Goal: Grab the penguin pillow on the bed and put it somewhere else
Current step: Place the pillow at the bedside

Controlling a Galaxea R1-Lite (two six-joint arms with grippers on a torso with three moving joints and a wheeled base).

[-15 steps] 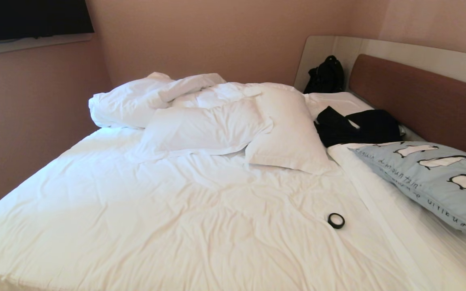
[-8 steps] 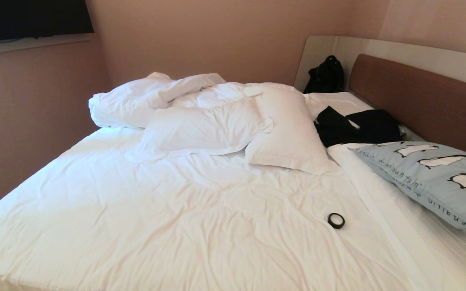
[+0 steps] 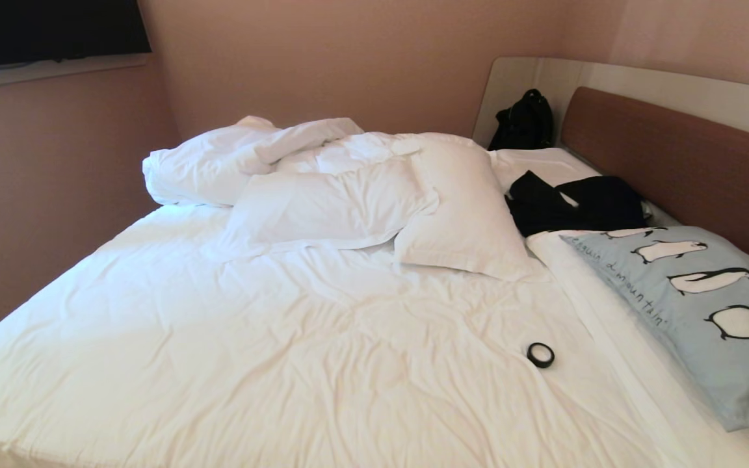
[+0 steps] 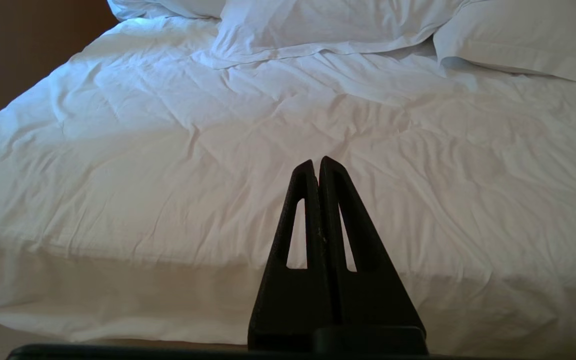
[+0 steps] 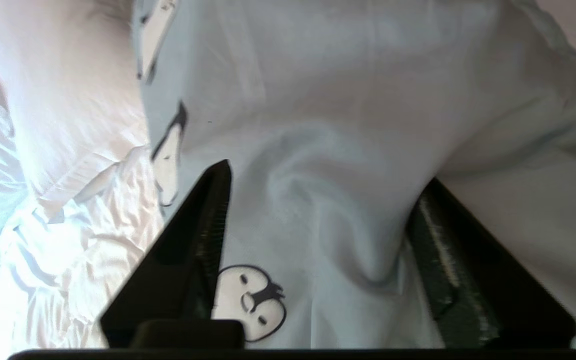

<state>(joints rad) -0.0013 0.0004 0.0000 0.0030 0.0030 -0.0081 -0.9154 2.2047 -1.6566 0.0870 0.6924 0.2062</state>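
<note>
right claw: fingers spread wide, pale blue cloth bulging between them; whether a finger touches the cloth I can't tell. Outside the head view.
left claw: fingers pressed together, nothing between them, hanging off the near edge of the bed.
penguin pillow: directly ahead of the right claw, filling the gap between its fingers; lies flat on the bed's right side along the headboard.
pillow axis: long axis runs along the headboard, from the black garment towards the near right edge of the head view; script line follows the inner long edge.
pillow look: light blue, slightly creased, row of black-and-white penguins lying sideways; one penguin face sits just beside the right claw's finger in the right wrist view.
bed contents: two white pillows and a bunched duvet far beyond the left claw; small black ring on the sheet, near the blue pillow's inner edge.
corner: black bag against the headboard surround.
</note>
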